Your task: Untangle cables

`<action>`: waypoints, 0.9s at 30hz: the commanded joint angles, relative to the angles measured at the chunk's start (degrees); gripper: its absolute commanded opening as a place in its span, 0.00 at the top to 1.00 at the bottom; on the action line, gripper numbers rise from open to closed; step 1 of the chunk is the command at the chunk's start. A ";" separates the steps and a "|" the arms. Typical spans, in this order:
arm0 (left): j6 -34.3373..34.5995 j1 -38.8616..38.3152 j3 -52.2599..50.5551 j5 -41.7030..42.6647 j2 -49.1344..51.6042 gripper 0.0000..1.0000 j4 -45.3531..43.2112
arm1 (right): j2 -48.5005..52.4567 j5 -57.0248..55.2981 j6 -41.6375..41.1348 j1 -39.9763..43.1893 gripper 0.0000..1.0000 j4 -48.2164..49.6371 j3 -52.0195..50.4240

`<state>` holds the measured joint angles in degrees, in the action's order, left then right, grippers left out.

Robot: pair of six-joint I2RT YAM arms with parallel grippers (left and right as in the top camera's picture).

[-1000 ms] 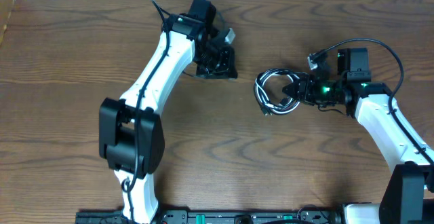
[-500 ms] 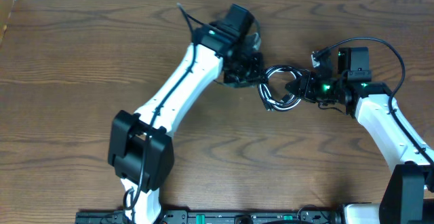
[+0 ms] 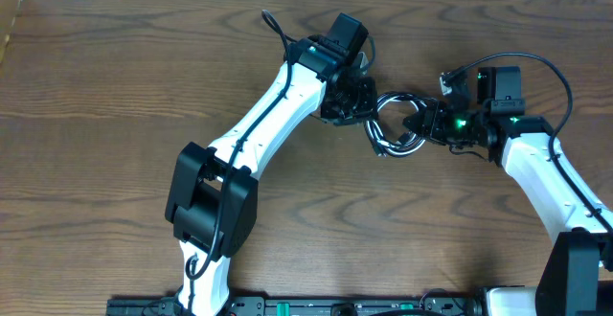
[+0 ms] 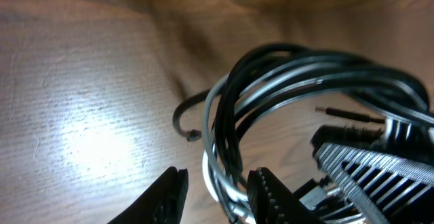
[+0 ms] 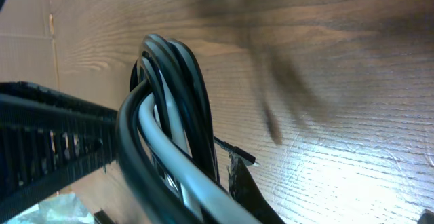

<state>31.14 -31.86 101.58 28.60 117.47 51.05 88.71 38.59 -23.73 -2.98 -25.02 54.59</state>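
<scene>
From overhead we saw little. The left gripper (image 3: 358, 103) (image 4: 217, 191) crowded the left edge of the thin black and white cables (image 3: 397, 149) (image 4: 305, 64) (image 5: 173, 102), a small coil held above the brown wood-grain table (image 3: 115, 86), and its own wrist hid the fingers. The left wrist view helped: the jaws stood spread with several strands of the coil running between them, though we could not tell whether either pad touched. One loose black cable end (image 4: 184, 119) curled out to the coil's left, its tip too small to read. On the coil's right, the right gripper (image 3: 421, 123) was pressed together, pinching the strands, and its ridged black finger (image 4: 369, 173) was cut off at the frame's edge. Its own camera gave us more, the strands close up with the table beside them. The coil hung clear of the wood.
</scene>
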 commanded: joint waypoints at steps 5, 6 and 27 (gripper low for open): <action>1.11 -1.25 -0.11 -0.87 2.64 0.66 -1.68 | -0.96 0.52 -0.63 -0.11 0.99 0.13 0.15; 1.11 -1.38 -0.11 -1.05 2.93 0.75 -1.68 | -0.96 0.52 -0.63 -0.11 0.99 0.13 0.15; -3.13 5.46 -0.09 -2.73 -8.87 0.92 1.46 | -0.96 -26.14 -0.42 -0.11 0.99 -4.61 0.04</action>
<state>30.74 -28.99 101.58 28.58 112.77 51.79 88.66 19.77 -24.36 -3.57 -29.06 54.59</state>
